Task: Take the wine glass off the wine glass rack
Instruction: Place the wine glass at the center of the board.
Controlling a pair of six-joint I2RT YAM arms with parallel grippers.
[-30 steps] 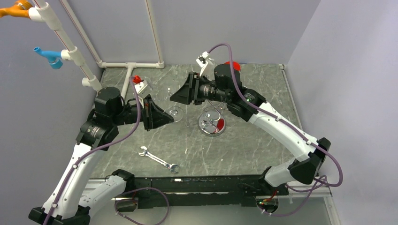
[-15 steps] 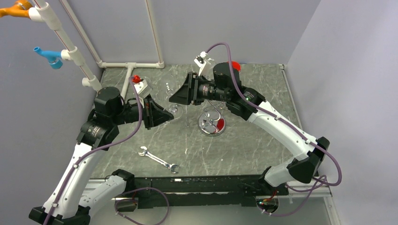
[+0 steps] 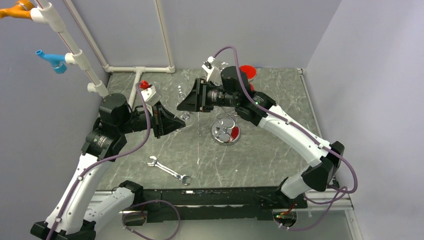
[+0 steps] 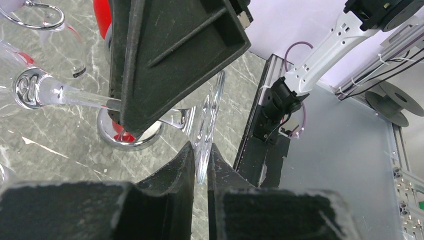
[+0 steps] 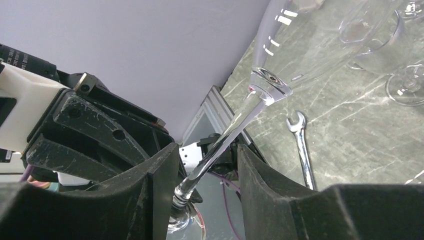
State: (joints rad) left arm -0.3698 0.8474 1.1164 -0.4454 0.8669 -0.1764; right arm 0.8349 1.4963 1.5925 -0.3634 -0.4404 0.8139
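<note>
Lavender walls, grey marbled tabletop, white pipes.

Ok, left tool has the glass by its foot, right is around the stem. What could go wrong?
1. The left tool pinches the wine glass only by the thin edge of its foot, with the glass lying sideways; it could pivot or slip out.
2. The right tool stands open around the stem; closing off-centre might stress or snap it.
3. Other glasses stand on the table past the bowl; a wide swing could knock them.
</note>
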